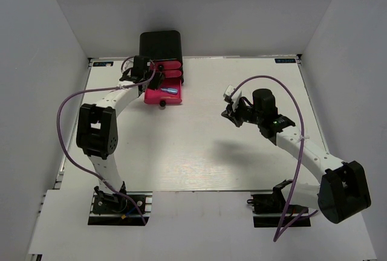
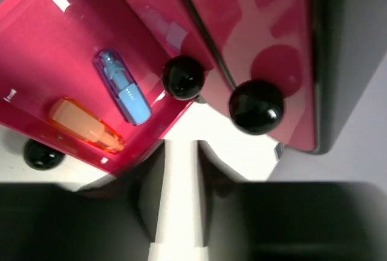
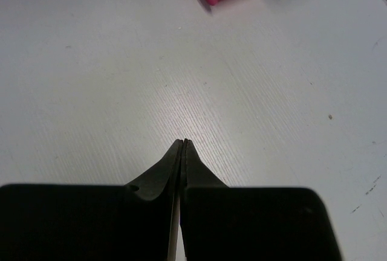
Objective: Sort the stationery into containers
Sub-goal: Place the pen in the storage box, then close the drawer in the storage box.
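Saw the left gripper [image 2: 180, 152] parted and empty at the rounded black cabinet [image 1: 160, 45], far left; the right gripper [image 3: 183, 143] pressed shut on nothing over the white table [image 3: 121, 61].
Noted a translucent blue capsule [image 2: 124, 89] and a translucent orange capsule [image 2: 87, 125] side by side in the pulled-out glossy pink drawer [image 2: 54, 49].

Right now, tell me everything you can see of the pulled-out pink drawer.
The drawer is glossy pink plastic, an open-topped tray with a round black knob on its front. It stands pulled out of the black cabinet toward the arms, seemingly the lowest of three. Inside lie a blue capsule and an orange capsule, side by side. The left claw hangs open beside its corner, not gripping it.
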